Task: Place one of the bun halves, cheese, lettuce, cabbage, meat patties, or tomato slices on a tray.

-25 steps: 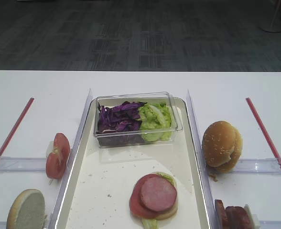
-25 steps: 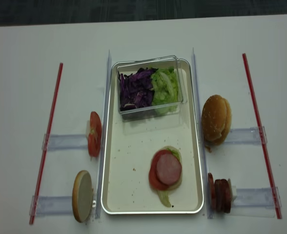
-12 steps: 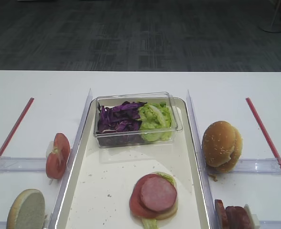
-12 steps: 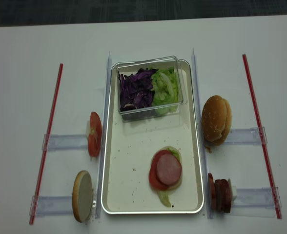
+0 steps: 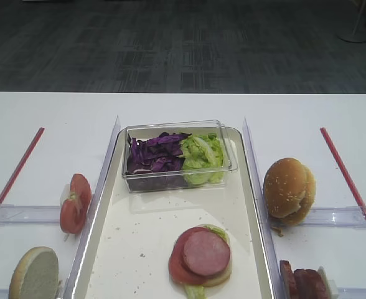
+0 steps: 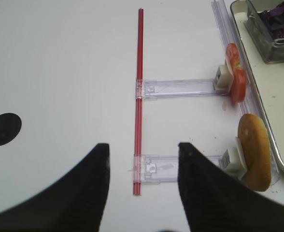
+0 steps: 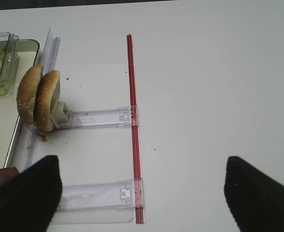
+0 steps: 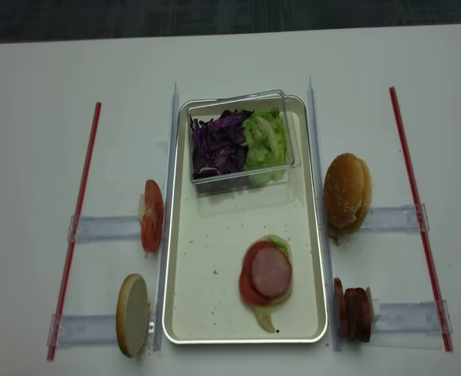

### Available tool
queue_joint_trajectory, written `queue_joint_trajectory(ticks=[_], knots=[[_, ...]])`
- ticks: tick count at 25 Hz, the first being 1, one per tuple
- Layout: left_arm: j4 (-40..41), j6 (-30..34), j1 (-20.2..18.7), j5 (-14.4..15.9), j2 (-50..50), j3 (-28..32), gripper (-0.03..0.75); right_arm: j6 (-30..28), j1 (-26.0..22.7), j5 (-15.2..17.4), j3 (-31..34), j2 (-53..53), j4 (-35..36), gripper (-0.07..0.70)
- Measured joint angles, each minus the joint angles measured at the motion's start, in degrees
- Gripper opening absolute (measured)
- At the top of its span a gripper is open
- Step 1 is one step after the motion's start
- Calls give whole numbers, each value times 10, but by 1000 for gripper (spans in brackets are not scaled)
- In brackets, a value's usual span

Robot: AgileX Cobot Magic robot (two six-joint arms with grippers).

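Note:
A cream tray (image 5: 108, 212) (image 8: 207, 266) holds a stack with a tomato slice (image 5: 178, 265) and a meat patty (image 5: 206, 253) (image 8: 271, 272) on top, lettuce peeking out beneath. Two bun halves (image 5: 287, 190) (image 7: 38, 99) stand on edge right of the tray, with upright meat patties (image 8: 354, 313) nearer. On the left stand tomato slices (image 5: 74, 202) (image 6: 235, 79) and one bun half (image 8: 132, 313) (image 6: 255, 150). No cheese shows. My right gripper (image 7: 142, 193) is open and empty over the table. My left gripper (image 6: 143, 183) is open and empty too.
A clear plastic box (image 5: 173, 128) at the tray's far end holds purple cabbage (image 5: 153, 156) and green lettuce (image 5: 201, 152). Red strips (image 8: 78, 219) (image 8: 417, 211) and clear plastic holders (image 7: 96, 117) (image 6: 178, 87) lie on the white table either side of the tray.

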Motion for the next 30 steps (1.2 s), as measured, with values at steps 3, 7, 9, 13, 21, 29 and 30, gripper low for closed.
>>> queue_joint_trajectory(ticks=[3, 7, 9, 13, 21, 29, 30], knots=[[0, 0, 0, 0, 0, 0, 302, 0, 0, 0, 0, 0, 0, 692], [0, 0, 0, 0, 0, 0, 302, 0, 0, 0, 0, 0, 0, 692], [0, 0, 0, 0, 0, 0, 302, 4, 0, 0, 0, 0, -4, 692], [0, 0, 0, 0, 0, 0, 302, 9, 0, 0, 0, 0, -7, 692], [0, 0, 0, 0, 0, 0, 302, 11, 0, 0, 0, 0, -8, 692], [0, 0, 0, 0, 0, 0, 302, 11, 0, 0, 0, 0, -9, 692], [0, 0, 0, 0, 0, 0, 302, 11, 0, 0, 0, 0, -9, 692]])
